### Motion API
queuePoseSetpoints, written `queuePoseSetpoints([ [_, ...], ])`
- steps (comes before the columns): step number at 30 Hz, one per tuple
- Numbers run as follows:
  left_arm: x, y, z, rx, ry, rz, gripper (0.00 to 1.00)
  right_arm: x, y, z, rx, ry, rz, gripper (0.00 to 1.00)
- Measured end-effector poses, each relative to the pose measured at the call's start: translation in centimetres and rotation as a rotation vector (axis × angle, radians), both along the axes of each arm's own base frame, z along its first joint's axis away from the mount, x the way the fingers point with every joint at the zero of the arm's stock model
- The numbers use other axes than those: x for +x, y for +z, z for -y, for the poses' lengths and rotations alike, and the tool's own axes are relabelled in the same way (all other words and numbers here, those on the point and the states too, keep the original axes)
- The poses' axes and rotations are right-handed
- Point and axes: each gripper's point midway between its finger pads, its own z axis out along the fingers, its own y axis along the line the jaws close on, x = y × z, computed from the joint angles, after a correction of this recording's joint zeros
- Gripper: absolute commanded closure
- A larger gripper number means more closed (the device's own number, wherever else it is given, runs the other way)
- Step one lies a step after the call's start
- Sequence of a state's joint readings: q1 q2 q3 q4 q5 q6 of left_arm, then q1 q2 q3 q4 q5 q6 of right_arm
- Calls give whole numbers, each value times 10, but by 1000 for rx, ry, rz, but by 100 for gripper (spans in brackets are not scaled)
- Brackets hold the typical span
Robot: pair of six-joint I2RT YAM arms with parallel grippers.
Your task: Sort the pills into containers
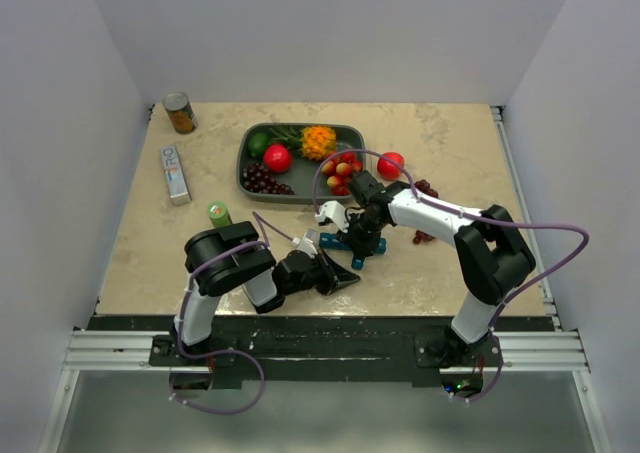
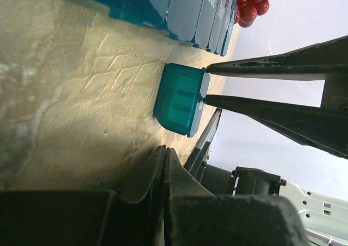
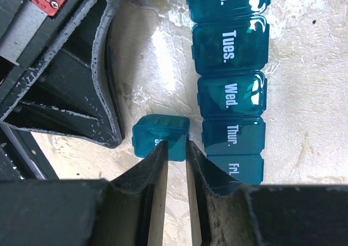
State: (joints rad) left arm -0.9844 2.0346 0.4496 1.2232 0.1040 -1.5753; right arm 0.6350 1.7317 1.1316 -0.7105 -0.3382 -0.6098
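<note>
Your beige marbled worktop carries a tin can far left, a white box, a small green bottle, a grey tray, a red fruit, and the teal containers, with one loose cell just beside the strip.

Teal-blue containers, white day lettering; loose cell same teal; table beige, marbled; tray grey

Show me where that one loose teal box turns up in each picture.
Top view: the loose teal box lies near the middle, just below the strip of day boxes.
Left wrist: the box sits mid-picture, below the strip.
Right wrist: the box sits lower middle, left of the strip.
Shared landmark: that strip.
</note>
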Motion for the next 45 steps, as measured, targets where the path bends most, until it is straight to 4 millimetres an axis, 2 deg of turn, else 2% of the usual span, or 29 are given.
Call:
queuePoseSetpoints([
  [13,0,0,0,0,0,0,95,-3,8,-3,30,10,3,77],
  [23,0,0,0,0,0,0,95,-10,3,3,14,17,-14,78],
  [45,2,0,0,2,-2,5,95,-6,2,-1,23,12,-4,79],
])
